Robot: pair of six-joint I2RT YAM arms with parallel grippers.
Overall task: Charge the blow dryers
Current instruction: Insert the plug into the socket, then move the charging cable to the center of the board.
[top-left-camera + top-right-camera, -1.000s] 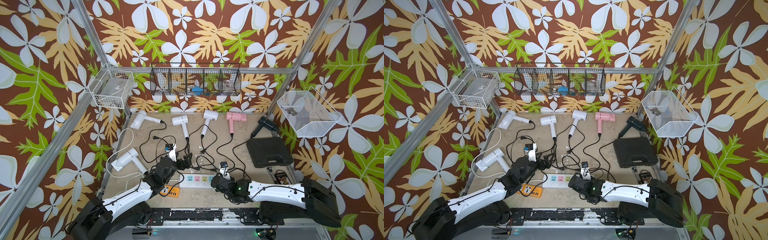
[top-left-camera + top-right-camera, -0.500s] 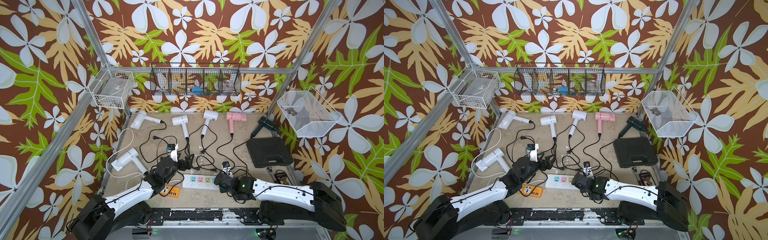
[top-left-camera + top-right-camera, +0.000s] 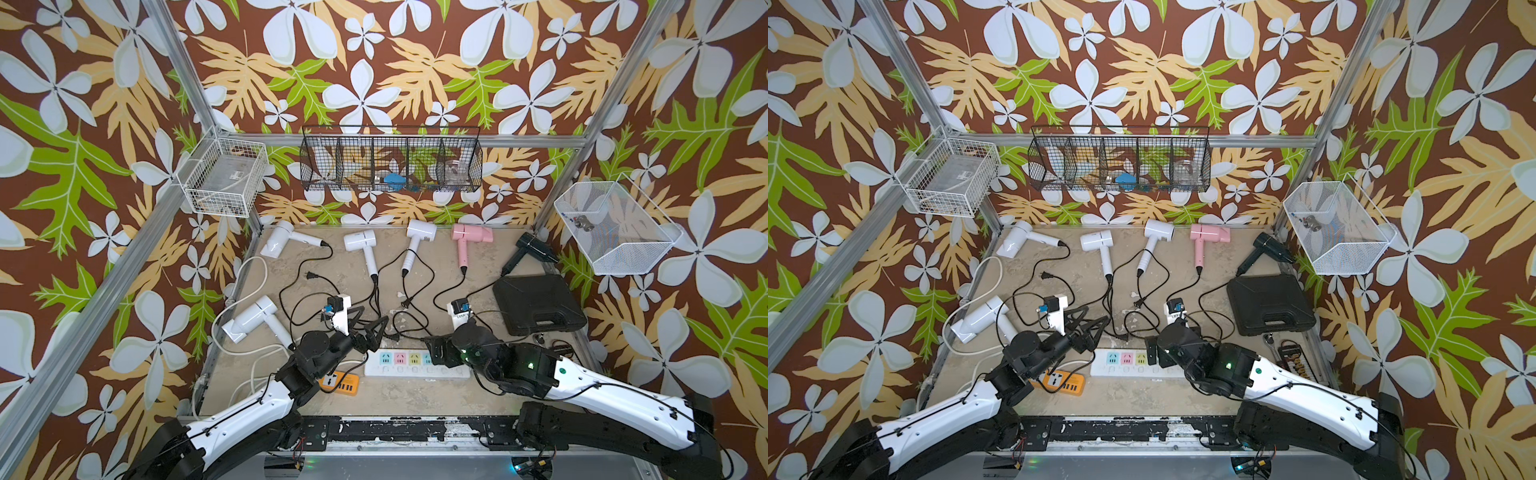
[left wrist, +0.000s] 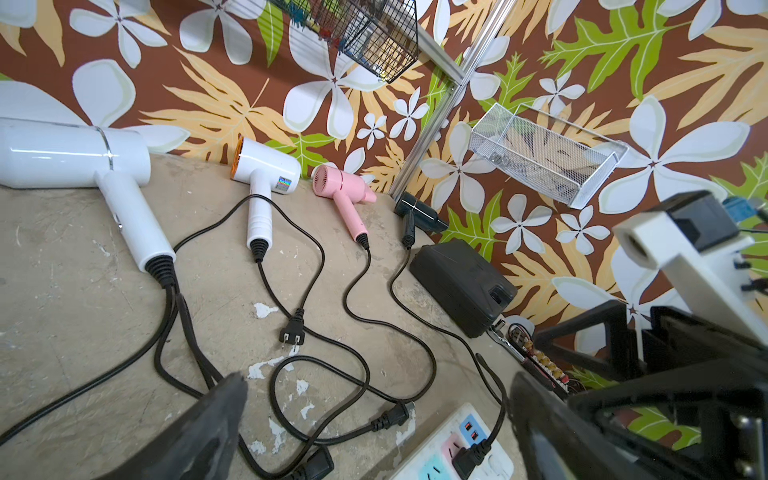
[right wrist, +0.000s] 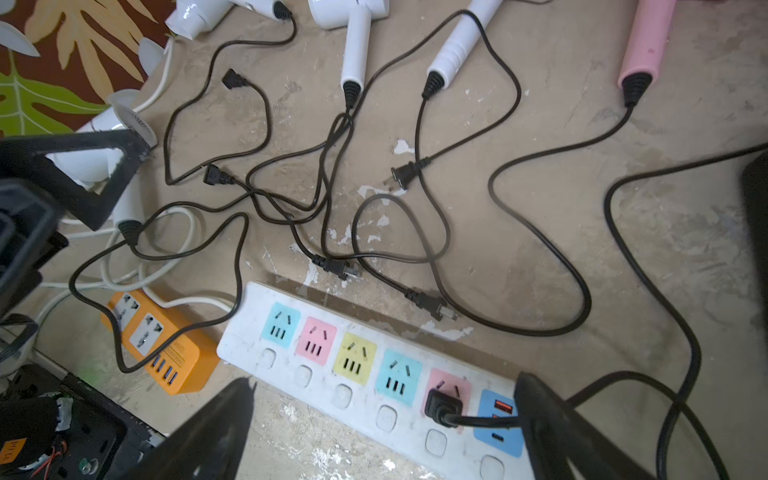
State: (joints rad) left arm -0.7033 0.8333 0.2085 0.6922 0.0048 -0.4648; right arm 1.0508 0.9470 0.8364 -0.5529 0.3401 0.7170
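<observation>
**Black plug (image 5: 442, 409) seated in a white power strip (image 5: 332, 374), both grippers spread wide**

Six blow dryers lie on a worn beige table (image 3: 316, 266) inside a booth with floral walls. Five sit in a row along the back edge. From the robot's left they are a first white dryer (image 3: 282, 241), a second white dryer (image 3: 361, 243), a third white dryer (image 3: 419, 235), a pink dryer (image 3: 471, 235) and a black dryer (image 3: 534, 249) in the right corner. A fourth white dryer (image 3: 253, 320) lies apart, nearer the front on the left.

Each dryer trails a thin black cord toward the middle of the table, where the cords cross and tangle. The white power strip lies across the front middle. An orange power strip (image 3: 340, 382) sits just beside its left end. A flat black case (image 3: 538, 303) rests on the right, in front of the black dryer.

The seated plug fills a pink socket near the strip's right end, and its cord runs off toward the black dryer. Five loose plugs lie on the table behind the strip.

The right gripper (image 5: 384, 380) hovers over the strip's right end. Its fingers are far apart either side of the seated plug and clamp nothing. The left gripper (image 4: 376, 378) hangs over the cord tangle behind the strip's left end, jaws wide and empty.
</observation>
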